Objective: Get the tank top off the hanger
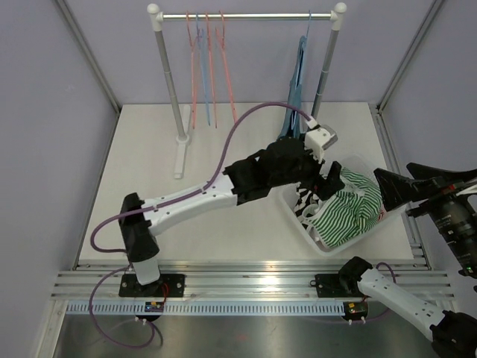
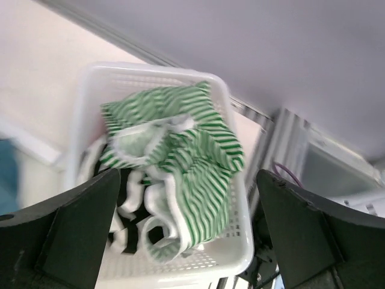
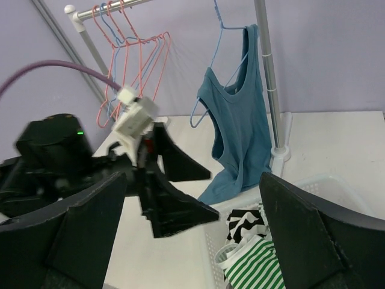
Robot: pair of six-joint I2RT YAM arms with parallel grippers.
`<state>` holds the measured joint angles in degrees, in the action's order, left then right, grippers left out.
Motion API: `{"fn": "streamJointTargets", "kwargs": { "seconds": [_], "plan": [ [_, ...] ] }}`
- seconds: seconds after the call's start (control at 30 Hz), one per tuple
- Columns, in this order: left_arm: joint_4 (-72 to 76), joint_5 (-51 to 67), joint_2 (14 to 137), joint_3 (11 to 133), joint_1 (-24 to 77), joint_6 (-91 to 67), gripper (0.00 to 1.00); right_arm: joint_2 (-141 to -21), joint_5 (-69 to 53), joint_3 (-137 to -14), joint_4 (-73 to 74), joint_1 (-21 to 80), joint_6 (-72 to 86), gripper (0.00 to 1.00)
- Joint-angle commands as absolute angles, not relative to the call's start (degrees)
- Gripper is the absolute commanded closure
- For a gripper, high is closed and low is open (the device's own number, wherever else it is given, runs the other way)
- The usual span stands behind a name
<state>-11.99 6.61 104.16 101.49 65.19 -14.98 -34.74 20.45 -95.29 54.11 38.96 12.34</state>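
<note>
Blue fabric marks the tank top point(image 3: 240, 120), which hangs on its hanger point(image 3: 224, 42) beyond the basket point(image 2: 162, 69), close beside it. The left gripper point(image 2: 186, 177) hovers directly above the basket, fingers spread wide and grasping nothing. A green striped garment point(image 2: 192, 138) lies inside. The right gripper point(image 3: 192, 180), beside the basket, is likewise released. Lift the left gripper clear of the basket rim before approaching a strap, so that no cloth snags.

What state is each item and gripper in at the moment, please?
Left gripper, open over the basket, holding nothing.
Right gripper, open, empty.
Green striped top, crumpled in the basket.
Blue tank top, hanging from the rail, not yet removed.
Pink hangers, bare on the rail.
</note>
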Motion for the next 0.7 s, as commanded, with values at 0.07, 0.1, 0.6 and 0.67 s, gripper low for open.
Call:
{"fn": "streamJointTargets", "kwargs": {
  "seconds": [0.07,0.1,0.6,0.67],
  "plan": [
    [-15.4,-23.2,90.7,92.5,64.6,-20.6,0.01,-44.2,24.3,-97.8,53.8,39.1,10.4,0.01],
    [-17.5,-25.4,86.4,89.3,63.8,-21.8,0.01,-45.3,24.1,-98.1,53.3,39.2,10.1,0.01],
    [-47.4,-43.7,54.9,72.2,62.3,-29.4,0.01,-84.7,34.4,-118.4,43.4,37.2,5.2,0.0],
    [-50.8,-42.9,50.5,69.5,62.2,-30.1,0.01,-87.9,31.9,-122.1,42.1,33.2,5.6,0.04]
  ]
}}
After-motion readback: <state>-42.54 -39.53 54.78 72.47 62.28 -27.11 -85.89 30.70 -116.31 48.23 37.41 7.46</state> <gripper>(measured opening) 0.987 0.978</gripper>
